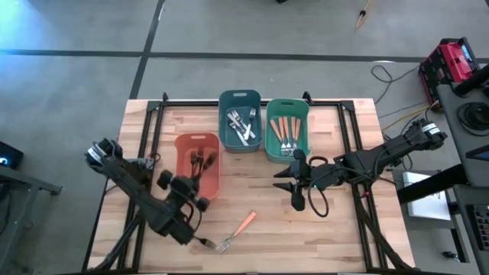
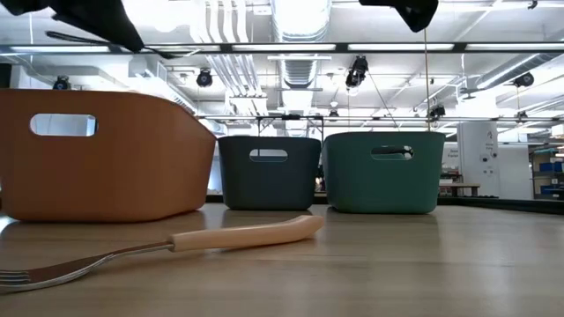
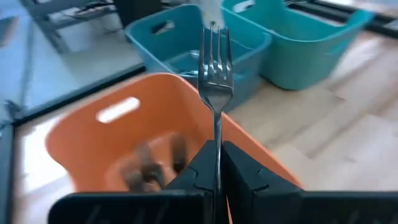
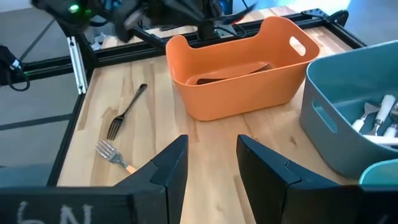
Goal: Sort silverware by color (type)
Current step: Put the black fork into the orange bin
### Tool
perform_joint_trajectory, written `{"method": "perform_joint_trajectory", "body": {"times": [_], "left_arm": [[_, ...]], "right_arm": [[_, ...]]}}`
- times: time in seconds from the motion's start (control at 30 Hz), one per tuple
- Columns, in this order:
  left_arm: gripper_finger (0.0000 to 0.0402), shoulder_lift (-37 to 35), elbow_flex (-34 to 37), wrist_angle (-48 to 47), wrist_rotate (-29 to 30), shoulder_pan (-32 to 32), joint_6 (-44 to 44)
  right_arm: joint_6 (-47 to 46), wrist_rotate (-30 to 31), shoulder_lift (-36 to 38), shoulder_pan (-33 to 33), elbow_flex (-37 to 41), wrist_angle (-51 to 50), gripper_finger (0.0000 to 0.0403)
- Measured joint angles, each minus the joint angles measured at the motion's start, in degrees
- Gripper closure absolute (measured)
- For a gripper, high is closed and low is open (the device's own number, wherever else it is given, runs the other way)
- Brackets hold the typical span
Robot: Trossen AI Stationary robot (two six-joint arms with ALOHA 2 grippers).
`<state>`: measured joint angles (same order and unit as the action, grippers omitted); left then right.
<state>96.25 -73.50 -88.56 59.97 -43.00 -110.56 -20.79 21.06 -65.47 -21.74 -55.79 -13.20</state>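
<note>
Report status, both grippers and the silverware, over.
Left gripper shut on metal fork by salmon plastic bin. Right gripper open, empty. Orange-handled fork and dark fork lie loose on wooden table. Nothing blocking.

the high view looks straight down on the whole table. the low view sits at tabletop level, facing the three bins. each wrist view looks past its own fingers; all share the salmon bin.
</note>
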Motion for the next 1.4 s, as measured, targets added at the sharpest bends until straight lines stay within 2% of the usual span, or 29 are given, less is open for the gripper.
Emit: {"method": "perform_joint_trajectory", "body": {"times": [0.23,0.37,0.47,0.6,0.83,1.03,1.2,1.4], "left_arm": [[0.0401,-5.39,3.24,-1.33,-0.03,7.56,5.24],[0.0401,-10.1,7.12,0.0,-1.31,10.85,6.2],[0.0401,-13.41,10.37,3.16,-6.18,12.1,7.73],[0.0401,-16.32,13.75,5.51,-16.47,13.25,9.56],[0.0401,-18.55,14.41,5.68,-24.91,15.21,11.33],[0.0401,-18.16,14.41,8.98,-24.27,19.56,15.35],[0.0401,-17.45,14.41,13.07,-20.12,23.17,21.61],[0.0401,-17.43,15.15,14.2,-20.01,25.24,21.91]], "right_arm": [[1.22,0.5,0.0,0.0,-0.01,0.25,0.0275],[2.04,3.83,0.0,0.02,0.0,0.23,0.0275],[2.86,7.35,0.0,0.02,-0.02,0.23,0.0275],[3.84,11.49,0.05,0.74,-0.02,0.24,0.0275],[5.07,12.03,0.15,5.48,-0.01,0.25,0.0275],[5.0,12.04,0.15,10.78,-1.5,0.14,0.0275],[7.01,11.99,0.17,13.77,-2.89,0.28,0.0275],[7.93,11.98,0.17,16.7,-2.99,0.25,0.0275]]}}
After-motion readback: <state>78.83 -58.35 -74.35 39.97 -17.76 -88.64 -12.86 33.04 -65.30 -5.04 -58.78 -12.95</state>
